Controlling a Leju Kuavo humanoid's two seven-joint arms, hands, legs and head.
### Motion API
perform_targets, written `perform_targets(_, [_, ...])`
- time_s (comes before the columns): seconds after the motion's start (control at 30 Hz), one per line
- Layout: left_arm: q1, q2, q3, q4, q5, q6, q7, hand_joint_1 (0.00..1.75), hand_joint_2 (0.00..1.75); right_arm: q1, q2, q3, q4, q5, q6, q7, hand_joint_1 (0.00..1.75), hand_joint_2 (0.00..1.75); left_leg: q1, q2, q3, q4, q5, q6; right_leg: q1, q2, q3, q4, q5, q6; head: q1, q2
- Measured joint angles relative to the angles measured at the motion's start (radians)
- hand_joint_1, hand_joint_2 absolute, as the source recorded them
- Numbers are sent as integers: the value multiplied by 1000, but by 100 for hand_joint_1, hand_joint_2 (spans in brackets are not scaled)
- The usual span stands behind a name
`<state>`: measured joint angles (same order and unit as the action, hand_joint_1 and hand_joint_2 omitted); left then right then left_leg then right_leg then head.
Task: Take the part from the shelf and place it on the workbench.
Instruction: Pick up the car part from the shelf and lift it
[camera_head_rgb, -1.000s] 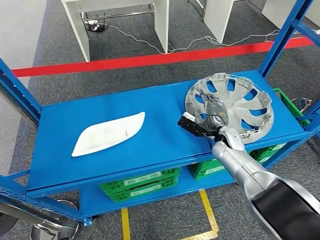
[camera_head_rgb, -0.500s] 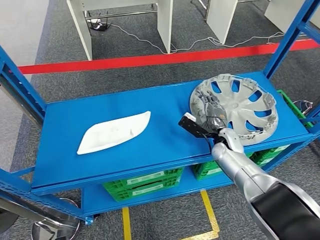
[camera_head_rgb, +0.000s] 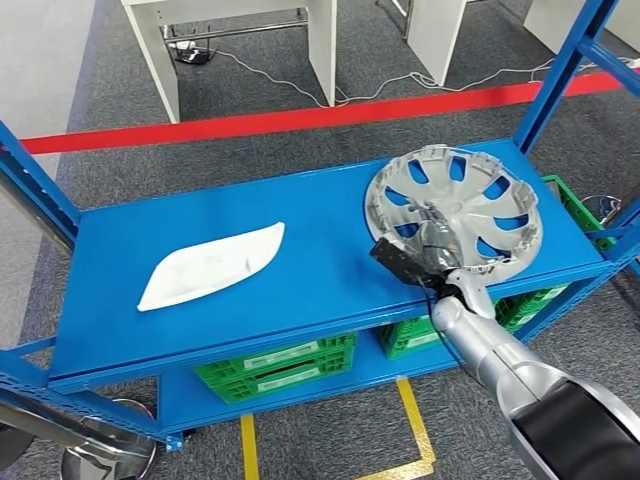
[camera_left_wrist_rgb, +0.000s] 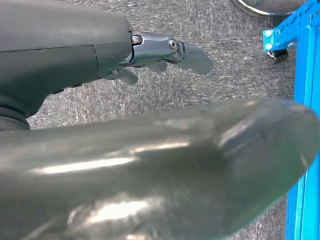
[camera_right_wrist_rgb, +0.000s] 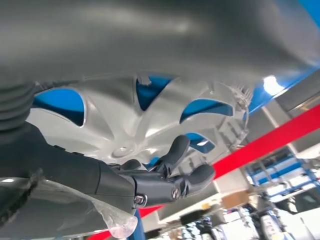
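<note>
Where labels show on the green crates (camera_head_rgb: 279, 362) under the shelf (camera_head_rgb: 324, 270), print too small to read. Left to right on shelf: white panel (camera_head_rgb: 211, 266), then silver wheel cover (camera_head_rgb: 483, 200) at right end. Right hand (camera_head_rgb: 434, 245) on cover's near side, fingers (camera_right_wrist_rgb: 177, 150) curled through spoke openings, gripping. Left hand (camera_left_wrist_rgb: 166, 50) over carpet, fingers extended, holding nothing.

Light: bright, even, from overhead
Shadows: soft, faint, beneath the white part (camera_head_rgb: 212, 267) on the shelf (camera_head_rgb: 113, 310)
Glare: pale streaks along the blurred thumb (camera_left_wrist_rgb: 158, 170) in the left wrist view
Focus: head view sharp; wrist-view foregrounds blurred, fingers (camera_right_wrist_rgb: 177, 172) fairly crisp
</note>
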<state>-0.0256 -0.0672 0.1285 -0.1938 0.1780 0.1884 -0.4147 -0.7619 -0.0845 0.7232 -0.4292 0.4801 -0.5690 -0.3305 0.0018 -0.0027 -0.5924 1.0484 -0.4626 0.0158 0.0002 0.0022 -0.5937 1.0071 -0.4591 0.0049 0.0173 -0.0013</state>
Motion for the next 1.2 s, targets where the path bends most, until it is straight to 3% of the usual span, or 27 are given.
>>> perform_targets(0.1, [0,-4,0,0,6,0,0,0,0,4,-18,-4,-2,-1,4,19,0,175,0,0,10,-30,-3,8,0,-1,-6,-2,1,14,0,0])
perform_targets(0.17, [2,-9,0,0,10,-1,1,0,0,6,-31,-5,-4,2,6,30,0,175,5,1,14,-43,4,15,-1,-1,-22,26,-21,25,3,0])
perform_targets(0.27, [2,-13,1,0,10,-1,1,0,0,13,-47,-7,-7,4,11,36,0,175,7,1,16,-48,8,22,-6,-1,-103,202,-108,39,7,0])
perform_targets(0.3, [3,-14,1,0,10,-1,1,0,0,17,-51,-8,-7,4,12,37,0,175,7,1,16,-47,7,22,-7,-1,-129,256,-124,42,7,0])
perform_targets(0.33, [4,-16,1,0,10,-1,1,0,0,21,-54,-9,-7,4,13,37,0,175,7,0,16,-47,7,21,-9,-1,-140,278,-123,45,7,0])
perform_targets(0.37, [5,-17,1,0,10,-1,1,0,0,23,-56,-9,-7,4,13,37,0,175,8,0,17,-46,6,20,-11,-2,-132,259,-102,47,8,0])
perform_targets(0.43, [4,-19,2,0,10,-2,1,0,0,24,-59,-10,-8,4,13,38,0,175,8,0,19,-42,1,13,-16,-2,-69,130,-36,49,8,0])
perform_targets(0.5, [2,-20,2,0,11,-3,1,0,0,23,-61,-10,-9,5,13,38,0,175,5,-1,16,-34,-4,3,-16,-1,-12,23,-6,45,8,0])
perform_targets(0.6, [3,-19,2,0,11,-3,1,0,0,22,-62,-10,-10,6,13,38,0,175,2,-1,12,-29,-6,-7,-13,1,1,5,-9,25,8,0])
perform_targets(0.67, [3,-19,3,0,11,-3,2,0,0,20,-62,-10,-15,11,14,48,0,175,4,0,5,-5,-26,-15,-15,0,4,3,-8,12,6,0])
perform_targets(0.77, [4,-20,3,0,14,-3,2,0,0,19,-63,-9,-23,30,13,76,0,175,7,0,-60,150,-109,-26,-16,-3,7,1,-9,-1,4,0])
perform_targets(0.83, [5,-21,3,0,16,-4,2,0,0,21,-65,-6,-27,58,1,104,0,175,8,0,-102,242,-136,-27,-14,-3,8,2,-9,-3,4,0])
perform_targets(0.87, [5,-21,3,0,17,-4,2,0,0,22,-67,-3,-30,79,-11,124,0,175,8,0,-103,241,-123,-25,-14,-2,9,2,-10,-3,4,0])
perform_targets(0.9, [5,-21,3,0,19,-4,2,0,0,22,-69,2,-32,106,-28,147,0,175,8,0,-87,206,-93,-22,-13,-1,11,2,-10,-2,4,0])
perform_targets(0.97, [5,-21,3,0,21,-4,2,0,0,23,-71,11,-35,161,-64,191,0,175,6,0,-36,92,-29,-13,-12,0,14,2,-11,0,4,0])
perform_targets(1.0, [4,-21,4,0,21,-4,2,0,0,24,-73,16,-35,190,-81,213,0,175,4,0,-12,37,-12,-9,-10,0,13,2,-11,4,5,0])
perform_targets(1.07, [4,-21,4,0,22,-4,3,0,0,26,-80,23,-35,238,-103,253,0,175,0,-1,9,-19,-6,-3,-9,-1,8,1,-9,14,6,0])
perform_targets(1.13, [5,-22,4,0,23,-4,3,0,0,27,-88,29,-35,263,-95,280,0,175,1,0,10,-29,-4,3,-10,-1,3,0,-8,25,6,0])
perform_targets(1.2, [5,-22,4,0,23,-4,3,0,0,26,-95,33,-35,279,-63,303,0,175,5,1,12,-36,2,14,-10,-1,-18,42,-38,33,8,0])
